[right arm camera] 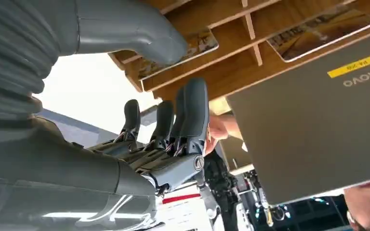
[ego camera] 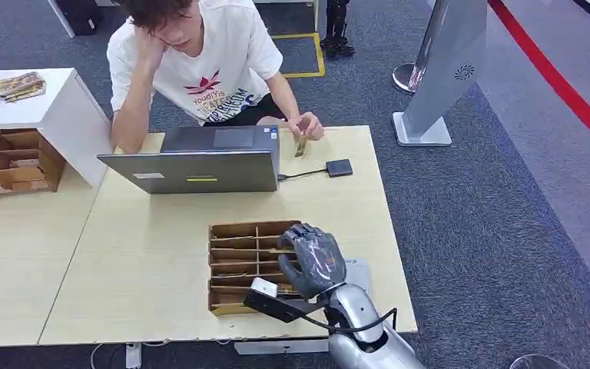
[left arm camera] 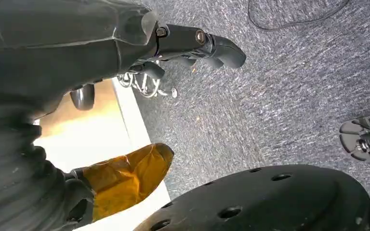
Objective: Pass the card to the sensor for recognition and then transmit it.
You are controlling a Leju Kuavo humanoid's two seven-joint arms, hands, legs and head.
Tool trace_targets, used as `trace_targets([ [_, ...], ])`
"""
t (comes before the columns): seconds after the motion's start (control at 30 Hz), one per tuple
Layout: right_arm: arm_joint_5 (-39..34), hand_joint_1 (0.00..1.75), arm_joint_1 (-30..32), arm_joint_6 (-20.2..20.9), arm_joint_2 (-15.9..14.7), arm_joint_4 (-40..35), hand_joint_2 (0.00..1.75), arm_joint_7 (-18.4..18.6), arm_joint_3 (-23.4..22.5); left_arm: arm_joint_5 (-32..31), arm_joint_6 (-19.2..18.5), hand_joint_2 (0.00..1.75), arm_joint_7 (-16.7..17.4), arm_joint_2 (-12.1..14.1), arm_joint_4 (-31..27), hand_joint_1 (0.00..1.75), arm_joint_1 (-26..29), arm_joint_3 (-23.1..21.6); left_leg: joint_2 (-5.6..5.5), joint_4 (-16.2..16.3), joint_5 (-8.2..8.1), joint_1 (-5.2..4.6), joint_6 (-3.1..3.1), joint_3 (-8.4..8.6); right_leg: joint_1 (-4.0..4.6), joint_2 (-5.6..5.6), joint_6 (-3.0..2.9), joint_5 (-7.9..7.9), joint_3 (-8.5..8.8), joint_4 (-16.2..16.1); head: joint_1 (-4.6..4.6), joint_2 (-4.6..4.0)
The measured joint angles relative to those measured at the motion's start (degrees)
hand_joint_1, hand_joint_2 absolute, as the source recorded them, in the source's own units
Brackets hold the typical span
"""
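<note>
Risk was a fumbled pick, I'd say; right hand (ego camera: 313, 261) hovered empty, fingers apart, over the wooden organizer (ego camera: 238, 261) on the desk (ego camera: 146, 254) where cards (right arm camera: 323, 31) sat in tight slots; left hand (left arm camera: 197, 45) hung loose, empty.
</note>
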Motion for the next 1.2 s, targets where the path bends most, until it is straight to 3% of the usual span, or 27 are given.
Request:
trace_targets([
  [0.3, -0.3, 0.94, -0.1, 0.3, 0.0, 1.0, 1.75, 0.0, 0.0, 0.0, 0.0, 1.75, 0.0, 0.0, 0.0, 0.00, 0.0, 0.0, 0.00, 0.0, 0.00, 0.00, 0.00, 0.00, 0.00, 0.00, 0.00, 0.00, 0.00, 0.0, 0.00, 0.00],
  [0.37, -0.3, 1.03, -0.1, 0.3, 0.0, 1.2, 1.75, 0.0, 0.0, 0.0, 0.0, 1.75, 0.0, 0.0, 0.0, 0.00, 0.0, 0.0, 0.00, 0.0, 0.00, 0.00, 0.00, 0.00, 0.00, 0.00, 0.00, 0.00, 0.00, 0.0, -0.02, 0.00],
  [0.43, -0.3, 1.27, -0.1, 0.3, 0.0, 1.4, 1.75, 0.0, 0.0, 0.0, 0.0, 1.75, 0.0, 0.0, 0.0, 0.00, 0.0, 0.0, 0.00, 0.0, 0.00, 0.00, 0.00, 0.00, 0.00, 0.00, 0.00, 0.00, 0.00, 0.0, -0.02, 0.00],
  [0.47, -0.3, 1.27, -0.1, 0.4, 0.1, 1.6, 1.75, 0.0, 0.0, 0.0, 0.0, 1.75, 0.0, 0.0, 0.0, 0.00, 0.0, 0.0, 0.00, 0.0, 0.00, 0.00, 0.00, 0.00, 0.00, 0.00, 0.00, 0.00, 0.00, 0.0, 0.00, 0.00],
  [0.53, -0.3, 1.54, -0.1, 0.5, 0.1, 1.7, 1.75, 0.0, 0.0, 0.0, 0.0, 1.75, 0.0, 0.0, 0.0, 0.00, 0.0, 0.0, 0.00, 0.0, 0.00, 0.00, 0.00, 0.00, 0.00, 0.00, 0.00, 0.00, 0.00, 0.0, 0.00, 0.00],
  [0.57, -0.4, 1.54, -0.1, 0.5, 0.1, 1.8, 1.75, 0.0, 0.0, 0.0, 0.0, 1.75, -0.1, 0.0, 0.0, 0.00, 0.0, 0.0, 0.00, 0.0, 0.00, 0.00, 0.00, 0.00, 0.00, 0.00, 0.00, 0.00, 0.00, 0.0, -0.02, 0.00],
  [0.63, -0.5, 1.71, -0.3, 0.9, 0.2, 1.9, 1.75, 0.1, 0.0, 0.0, 0.0, 1.75, -0.2, 0.0, 0.0, 0.00, 0.0, 0.0, 0.00, 0.0, 0.00, 0.00, 0.00, 0.00, 0.00, 0.00, 0.00, 0.00, 0.00, 0.0, -0.02, 0.00],
  [1.2, -0.9, 1.75, -1.1, 1.2, 0.2, 2.2, 1.75, 0.3, -0.3, 0.0, 0.0, 1.75, -0.2, 0.0, 0.0, 0.00, 0.0, 0.0, 0.00, 0.0, 0.00, 0.00, 0.00, 0.01, 0.00, 0.01, 0.00, 0.00, 0.00, 0.0, -0.02, 0.00],
])
